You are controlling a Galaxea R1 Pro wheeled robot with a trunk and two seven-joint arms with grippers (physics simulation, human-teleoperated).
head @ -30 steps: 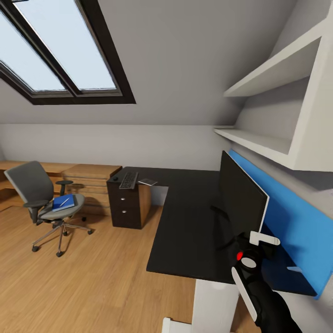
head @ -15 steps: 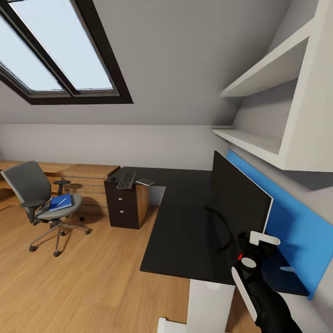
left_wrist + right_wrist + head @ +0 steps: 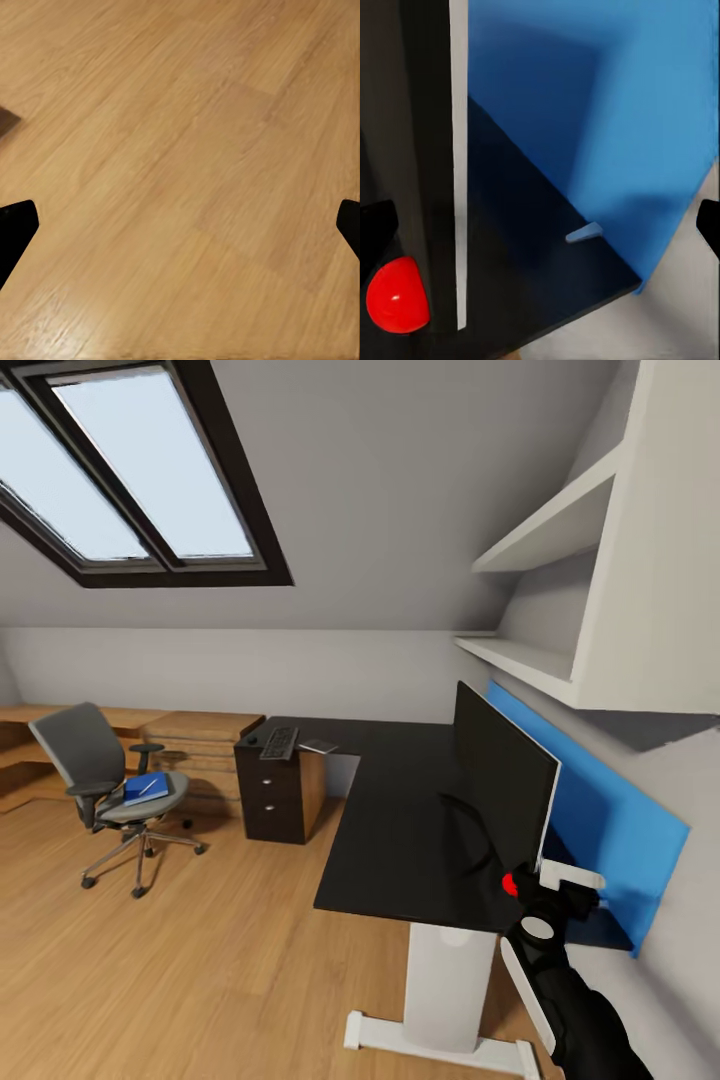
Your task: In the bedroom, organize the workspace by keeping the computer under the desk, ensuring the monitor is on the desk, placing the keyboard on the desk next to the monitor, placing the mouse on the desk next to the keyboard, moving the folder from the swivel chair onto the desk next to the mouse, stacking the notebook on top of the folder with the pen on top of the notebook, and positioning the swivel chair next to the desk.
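While our right gripper (image 3: 572,882) gapes empty beside the monitor (image 3: 500,775) at the desk (image 3: 395,830) edge, our left gripper (image 3: 180,225) hangs spread wide, holding nothing.

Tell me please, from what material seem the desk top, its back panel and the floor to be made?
The desk top looks like black laminate, smooth with a soft sheen. Its back panel seems matte blue painted board, flat and even. The floor looks like light varnished wood: plank seams and grain show.
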